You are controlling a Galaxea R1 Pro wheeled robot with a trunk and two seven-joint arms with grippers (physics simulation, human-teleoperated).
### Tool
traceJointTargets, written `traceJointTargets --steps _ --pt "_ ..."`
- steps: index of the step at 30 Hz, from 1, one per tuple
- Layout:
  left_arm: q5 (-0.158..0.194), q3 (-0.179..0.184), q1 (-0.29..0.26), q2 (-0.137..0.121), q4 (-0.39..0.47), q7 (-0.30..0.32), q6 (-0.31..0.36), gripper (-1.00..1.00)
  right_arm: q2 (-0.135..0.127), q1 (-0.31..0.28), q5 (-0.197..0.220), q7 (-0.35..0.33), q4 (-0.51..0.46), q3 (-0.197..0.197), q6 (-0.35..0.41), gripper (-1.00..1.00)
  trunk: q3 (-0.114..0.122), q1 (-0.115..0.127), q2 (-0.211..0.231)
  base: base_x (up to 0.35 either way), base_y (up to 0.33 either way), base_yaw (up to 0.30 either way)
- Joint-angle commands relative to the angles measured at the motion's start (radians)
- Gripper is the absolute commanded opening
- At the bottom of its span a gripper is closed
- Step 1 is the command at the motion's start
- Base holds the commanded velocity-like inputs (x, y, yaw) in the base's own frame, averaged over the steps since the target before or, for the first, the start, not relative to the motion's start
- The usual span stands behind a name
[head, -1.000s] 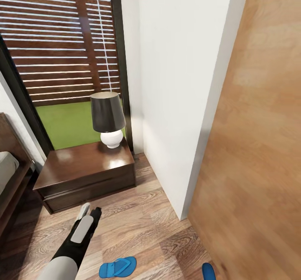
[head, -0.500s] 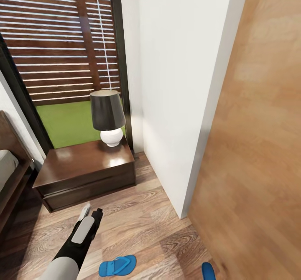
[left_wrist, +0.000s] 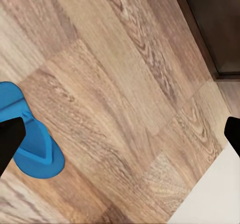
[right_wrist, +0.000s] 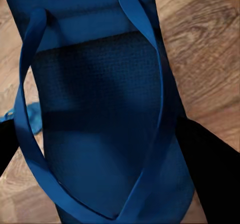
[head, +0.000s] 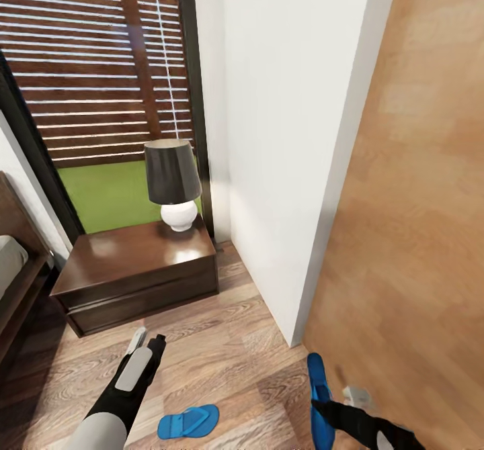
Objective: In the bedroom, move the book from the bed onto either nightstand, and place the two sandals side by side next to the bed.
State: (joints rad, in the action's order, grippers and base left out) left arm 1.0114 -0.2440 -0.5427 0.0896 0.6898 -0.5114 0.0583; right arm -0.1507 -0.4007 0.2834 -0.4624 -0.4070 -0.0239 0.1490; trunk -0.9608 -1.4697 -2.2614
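Observation:
One blue sandal (head: 188, 422) lies flat on the wood floor, also seen beside a fingertip in the left wrist view as the sandal (left_wrist: 31, 140). My left gripper (head: 146, 340) hovers open above the floor between that sandal and the dark-brown nightstand (head: 131, 268). My right gripper (head: 327, 404) is shut on the second blue sandal (head: 318, 396), held on edge above the floor; up close this sandal (right_wrist: 100, 108) sits between the dark fingers (right_wrist: 212, 156). A corner of the bed (head: 12, 272) shows at the left edge. The book is out of view.
A black-shaded lamp (head: 173, 181) with a white base stands on the nightstand's back right corner. A white wall corner (head: 289, 141) juts out in the middle, and the tan sliding door (head: 417, 221) is close on the right. Behind the nightstand is a black-framed window (head: 101, 87).
My right arm has risen into the head view, lifting the second sandal up from the bottom edge. The left gripper and the floor sandal have stayed in place.

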Motion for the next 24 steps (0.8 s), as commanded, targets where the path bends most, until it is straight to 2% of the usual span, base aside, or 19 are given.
traceJointTargets --steps 1,3,9,15,18,24 --pt "0.003 -0.005 0.0 0.001 0.003 -0.004 0.006 1.0 0.001 0.0 0.006 -0.004 -0.026 -0.001 0.03 -1.0 -0.004 -0.004 -0.008 0.0 0.0 0.0" --pt "0.003 -0.005 0.0 0.001 0.003 -0.004 0.006 1.0 0.009 0.0 0.006 -0.004 -0.104 -0.002 0.081 -1.0 -0.011 -0.011 -0.022 0.0 0.0 0.0" --pt "0.003 -0.005 0.0 0.001 0.003 -0.004 0.006 1.0 0.023 0.0 0.012 -0.004 -0.175 -0.002 0.11 -1.0 -0.029 -0.034 -0.064 0.0 0.0 0.0" --pt "0.003 -0.002 0.0 0.003 0.001 -0.003 0.006 1.0 0.108 0.0 0.025 -0.004 -0.196 -0.002 0.115 -1.0 -0.048 -0.057 -0.106 0.0 0.0 0.0" --pt "0.003 -0.002 0.0 0.004 0.001 -0.003 0.007 1.0 0.135 0.0 0.028 -0.005 -0.201 -0.003 0.118 -1.0 -0.058 -0.069 -0.127 0.0 0.0 0.0" --pt "0.003 -0.001 0.0 0.003 0.001 -0.003 0.008 1.0 0.141 0.0 0.029 -0.005 -0.202 -0.005 0.119 -1.0 -0.076 -0.092 -0.169 0.0 0.0 0.0"
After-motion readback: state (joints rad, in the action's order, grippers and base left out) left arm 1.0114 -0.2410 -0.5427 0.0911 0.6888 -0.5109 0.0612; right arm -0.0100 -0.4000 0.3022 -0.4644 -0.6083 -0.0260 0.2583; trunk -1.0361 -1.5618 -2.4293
